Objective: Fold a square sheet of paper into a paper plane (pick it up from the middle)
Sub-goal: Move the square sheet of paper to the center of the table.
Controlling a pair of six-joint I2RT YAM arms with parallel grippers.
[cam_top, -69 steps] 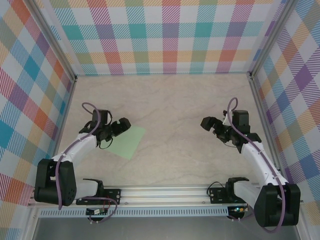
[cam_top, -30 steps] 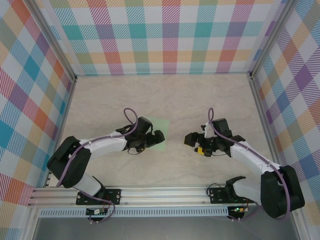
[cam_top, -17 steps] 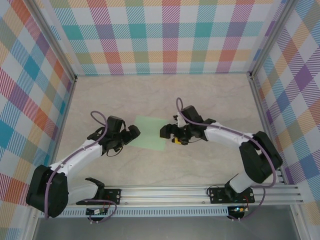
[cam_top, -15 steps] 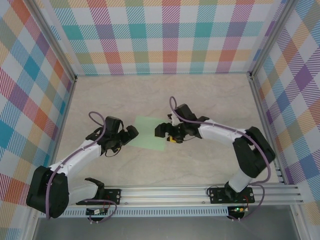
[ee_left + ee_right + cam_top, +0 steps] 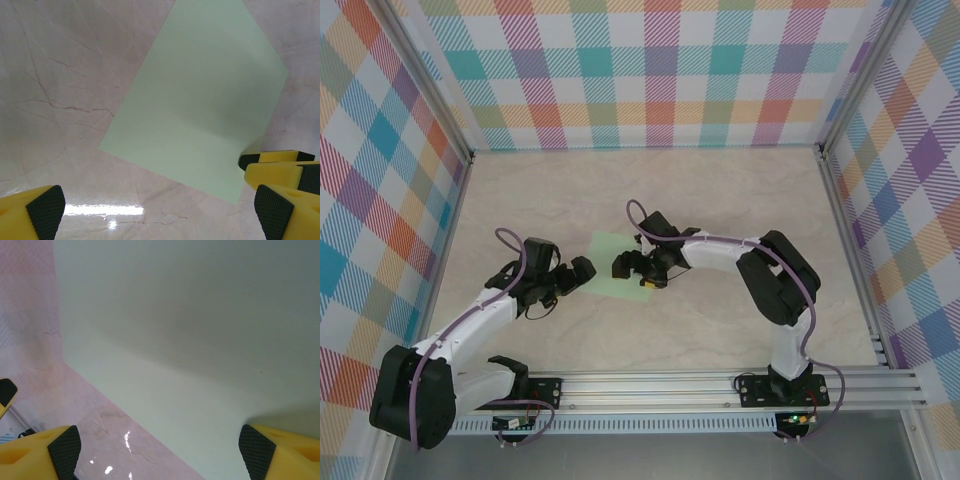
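Observation:
The square sheet of paper (image 5: 605, 256) is pale green and lies flat and uncreased on the marble table; a paper plane is out of view. My right gripper (image 5: 623, 268) hovers open over the sheet's right part. In the right wrist view the paper (image 5: 190, 325) spans the frame and the right gripper (image 5: 160, 447) stands wide, nothing between its pads. My left gripper (image 5: 577, 277) is open just left of the sheet's near-left edge. In the left wrist view the left gripper (image 5: 159, 210) stays over bare table, apart from the paper (image 5: 200, 100), and the right gripper's yellow finger (image 5: 275, 170) shows at the sheet's corner.
The marble table (image 5: 720, 200) is walled by chequered panels on three sides. An aluminium rail (image 5: 650, 385) with both arm bases runs along the near edge. The two grippers stand close together, about a finger's length apart.
The left gripper dragged the sheet from the left toward the middle, then backed off leftward. The right arm swung in from the right and now hangs over the sheet.

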